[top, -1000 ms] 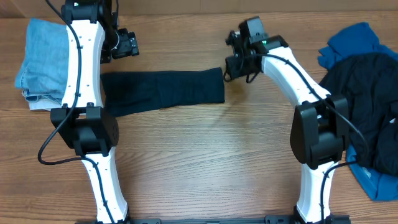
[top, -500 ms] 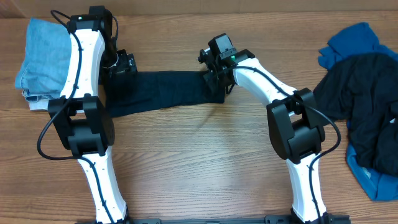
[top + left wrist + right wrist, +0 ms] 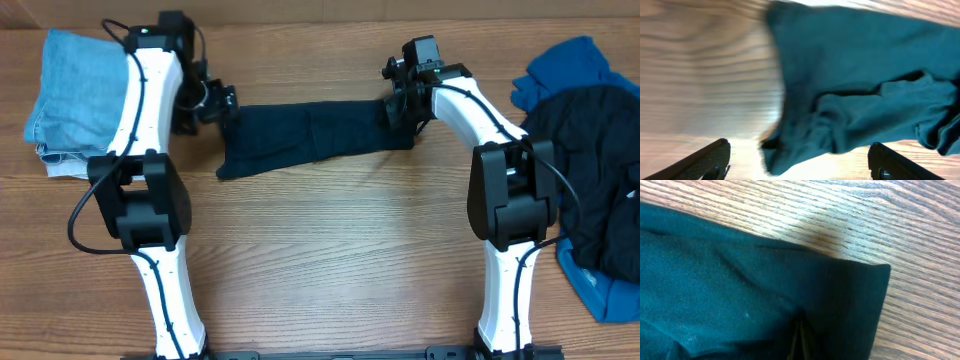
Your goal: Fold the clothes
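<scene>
With my right hand (image 3: 397, 110) pinched shut on the right end of the folded navy shirt (image 3: 300, 140) lying across the desk (image 3: 330, 250), and my left hand (image 3: 223, 102) spread open over its rumpled left end, I should close low on both layers before lifting.

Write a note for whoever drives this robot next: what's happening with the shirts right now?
The left gripper is open at the left end of the dark shirt, holding nothing.
The right gripper is shut on that shirt's right end.
Done: the dark shirt lies as a long folded strip between the arms.
Left: finish folding it, then the pile of dark and blue clothes on the right, still crumpled.
</scene>
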Available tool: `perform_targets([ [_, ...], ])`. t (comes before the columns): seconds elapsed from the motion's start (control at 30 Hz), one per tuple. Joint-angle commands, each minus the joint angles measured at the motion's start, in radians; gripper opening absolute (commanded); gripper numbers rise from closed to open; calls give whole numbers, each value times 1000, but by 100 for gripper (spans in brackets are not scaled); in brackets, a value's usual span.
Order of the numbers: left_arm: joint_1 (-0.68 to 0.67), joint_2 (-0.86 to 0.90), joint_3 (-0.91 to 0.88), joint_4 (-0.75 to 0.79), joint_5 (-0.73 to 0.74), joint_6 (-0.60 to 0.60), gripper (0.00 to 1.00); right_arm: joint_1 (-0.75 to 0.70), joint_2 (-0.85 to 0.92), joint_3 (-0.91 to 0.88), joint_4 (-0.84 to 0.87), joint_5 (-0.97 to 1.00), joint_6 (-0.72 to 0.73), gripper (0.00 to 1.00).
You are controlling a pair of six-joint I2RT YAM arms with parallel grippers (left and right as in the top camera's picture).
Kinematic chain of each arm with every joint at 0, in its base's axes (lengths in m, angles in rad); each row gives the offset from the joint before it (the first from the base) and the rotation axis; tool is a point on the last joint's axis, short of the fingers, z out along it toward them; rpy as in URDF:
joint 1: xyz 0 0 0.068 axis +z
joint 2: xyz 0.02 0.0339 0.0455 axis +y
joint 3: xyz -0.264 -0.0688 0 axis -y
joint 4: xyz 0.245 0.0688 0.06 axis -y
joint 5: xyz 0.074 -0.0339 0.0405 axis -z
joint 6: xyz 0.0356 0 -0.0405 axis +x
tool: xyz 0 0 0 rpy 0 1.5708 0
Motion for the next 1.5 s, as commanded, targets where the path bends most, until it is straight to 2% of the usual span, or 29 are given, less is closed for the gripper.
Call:
perform_targets([
  [0.0,-61,-1,-129,80,111,21,92,13,19,-10,-8,35,0,6],
  [0.1,-95,-1,-204,142,115,5,91,15,19,-10,-10,24,0,6],
  [0.3,-95,-1,-211,193,-20,2,89,15,19,-10,-13,-11,0,6],
  [0.33,-90,-1,-207,198,-18,3,87,15,19,-10,-13,-10,0,6],
  [0.5,-65,-2,-104,137,1,45,87,15,19,-10,-12,-10,0,6],
  [0.63,-64,-1,-130,129,-96,51,88,15,19,-10,-12,-10,0,6],
  [0.83,-64,-1,-262,249,-66,51,87,15,19,-10,-12,-10,0,7],
  [1.0,-64,-1,-314,276,-40,55,85,15,19,-10,-11,-10,0,7],
  [1.17,-65,-1,-352,327,-37,66,75,15,19,-10,-13,-10,0,7],
  [1.3,-66,-1,-352,333,-34,86,74,15,19,-10,-13,-10,0,7],
  [1.4,-70,-1,-352,341,55,143,71,15,19,-10,-12,-10,0,7],
  [1.47,-72,-1,-352,352,55,145,61,15,19,-10,-9,-10,0,7],
])
